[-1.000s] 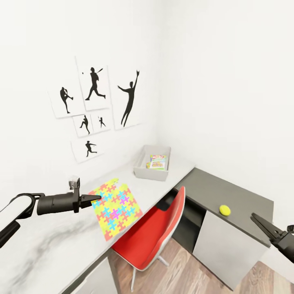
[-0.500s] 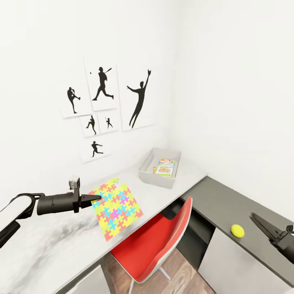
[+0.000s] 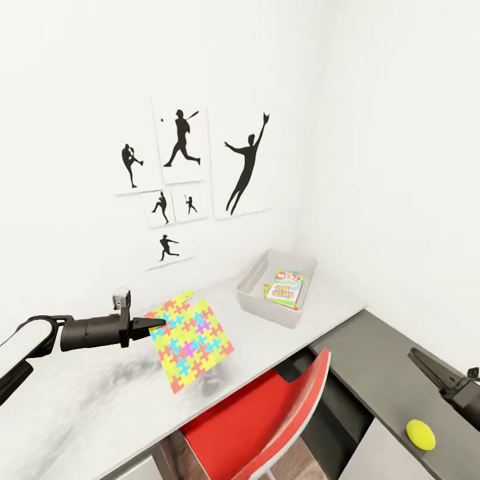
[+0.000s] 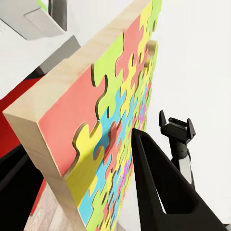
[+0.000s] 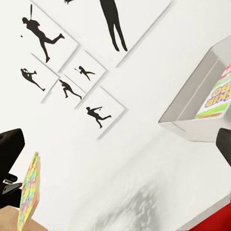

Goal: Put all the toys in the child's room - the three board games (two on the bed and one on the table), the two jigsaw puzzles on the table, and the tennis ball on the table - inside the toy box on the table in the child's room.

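Head view, left arm: the left gripper [image 3: 152, 325] was clamped on the edge of the jigsaw puzzle [image 3: 188, 339], holding the board off the table [image 3: 80, 407], tilted toward the camera.
Head view, goal: the toy box [image 3: 248, 292] stood at the table's far end near the corner wall, with at least one colourful board game [image 3: 285, 288] lying inside.
Head view, right arm: the right gripper [image 3: 430, 369] hung over the dark side desk [image 3: 373, 360], its jaws wide open with nothing between them.
Head view, ball: the tennis ball [image 3: 421, 434] lay on the dark desk, near the right gripper.
Left wrist view: one dark finger lay against the puzzle's coloured face [image 4: 113, 134], the wooden edge showing.
Right wrist view: the box [image 5: 192, 103] and the puzzle [image 5: 28, 195] edge-on, well apart.
Progress: one puzzle was in hand but not boxed; the ball remained; the other items could not be counted.
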`<state>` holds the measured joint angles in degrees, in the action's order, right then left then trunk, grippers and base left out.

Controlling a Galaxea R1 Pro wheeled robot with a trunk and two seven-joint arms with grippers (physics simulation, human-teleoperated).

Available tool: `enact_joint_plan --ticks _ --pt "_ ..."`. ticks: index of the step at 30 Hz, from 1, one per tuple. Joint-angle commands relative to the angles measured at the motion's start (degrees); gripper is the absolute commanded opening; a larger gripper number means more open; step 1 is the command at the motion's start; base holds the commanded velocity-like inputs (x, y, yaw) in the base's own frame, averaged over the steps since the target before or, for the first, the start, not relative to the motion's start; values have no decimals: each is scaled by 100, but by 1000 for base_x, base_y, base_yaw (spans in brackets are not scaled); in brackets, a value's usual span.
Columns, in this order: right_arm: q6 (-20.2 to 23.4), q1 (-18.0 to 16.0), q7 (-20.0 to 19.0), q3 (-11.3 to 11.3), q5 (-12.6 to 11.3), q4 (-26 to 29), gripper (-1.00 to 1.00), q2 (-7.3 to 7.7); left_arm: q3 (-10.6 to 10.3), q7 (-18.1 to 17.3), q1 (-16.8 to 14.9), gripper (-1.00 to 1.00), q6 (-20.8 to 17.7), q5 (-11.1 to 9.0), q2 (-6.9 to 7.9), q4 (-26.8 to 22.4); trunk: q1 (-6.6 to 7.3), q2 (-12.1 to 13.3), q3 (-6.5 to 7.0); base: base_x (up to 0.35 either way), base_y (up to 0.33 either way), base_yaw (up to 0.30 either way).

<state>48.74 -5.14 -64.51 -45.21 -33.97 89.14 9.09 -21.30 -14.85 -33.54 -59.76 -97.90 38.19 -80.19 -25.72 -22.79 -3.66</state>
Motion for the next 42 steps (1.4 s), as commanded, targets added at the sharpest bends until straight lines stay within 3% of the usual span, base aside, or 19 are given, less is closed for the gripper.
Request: enact_joint_plan --ticks 1,12,29,42 --pt "31 -5 -9 -5 -14 -2 100 -1 -14 -53 -12 -100 0 43 4 3 -7 -12 -5 250 -236 167" --pt "30 -5 -9 -4 -14 -2 100 -3 -14 -57 -12 -100 3 43 4 3 -7 -12 93 257 -203 -23" --pt "22 -4 -161 -5 -6 -2 100 -4 -14 -62 -12 -100 -1 43 4 3 -7 -12 169 159 -8 -33" --pt "-224 13 -202 6 -14 -2 100 -4 -14 -69 -12 -100 8 43 3 3 -7 -12 224 141 0 0"
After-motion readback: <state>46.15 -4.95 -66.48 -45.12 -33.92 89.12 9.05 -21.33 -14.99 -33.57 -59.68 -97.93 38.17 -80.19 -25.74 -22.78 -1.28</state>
